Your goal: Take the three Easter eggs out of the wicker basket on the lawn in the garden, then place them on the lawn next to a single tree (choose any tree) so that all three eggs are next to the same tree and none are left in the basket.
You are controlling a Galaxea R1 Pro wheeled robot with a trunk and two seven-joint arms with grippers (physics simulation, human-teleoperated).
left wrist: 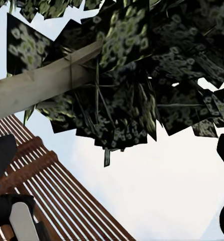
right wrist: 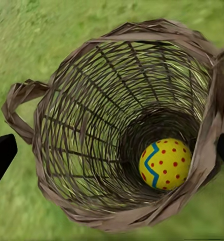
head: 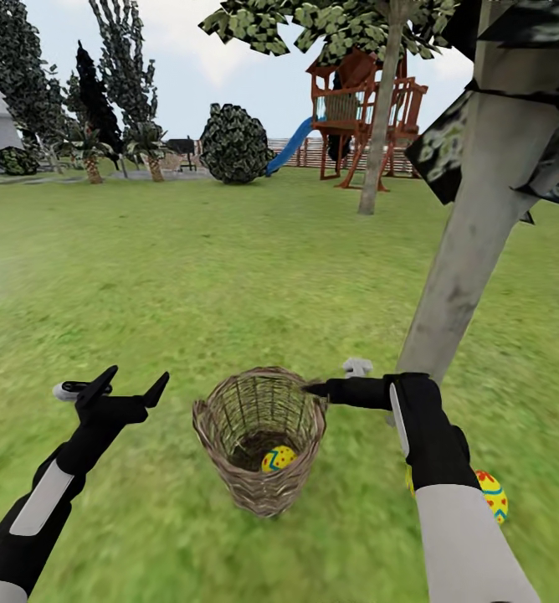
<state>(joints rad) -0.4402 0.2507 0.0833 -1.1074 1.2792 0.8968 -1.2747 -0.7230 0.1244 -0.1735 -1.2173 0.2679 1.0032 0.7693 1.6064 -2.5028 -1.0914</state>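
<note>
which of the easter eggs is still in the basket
The egg with red dots at the bottom of the wicker basket; the other two eggs lie on the lawn beside the tree trunk.

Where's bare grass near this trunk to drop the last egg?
Bare lawn lies between the wicker basket and the right arm. Crowded spot: right of the trunk, where an egg already lies. One egg remains in the basket.

rough woven wicker basket point(right wrist: 92, 150), smooth glossy painted egg point(right wrist: 165, 163), smooth pale tree trunk point(head: 472, 243), mottled lawn point(head: 187, 276).
</note>
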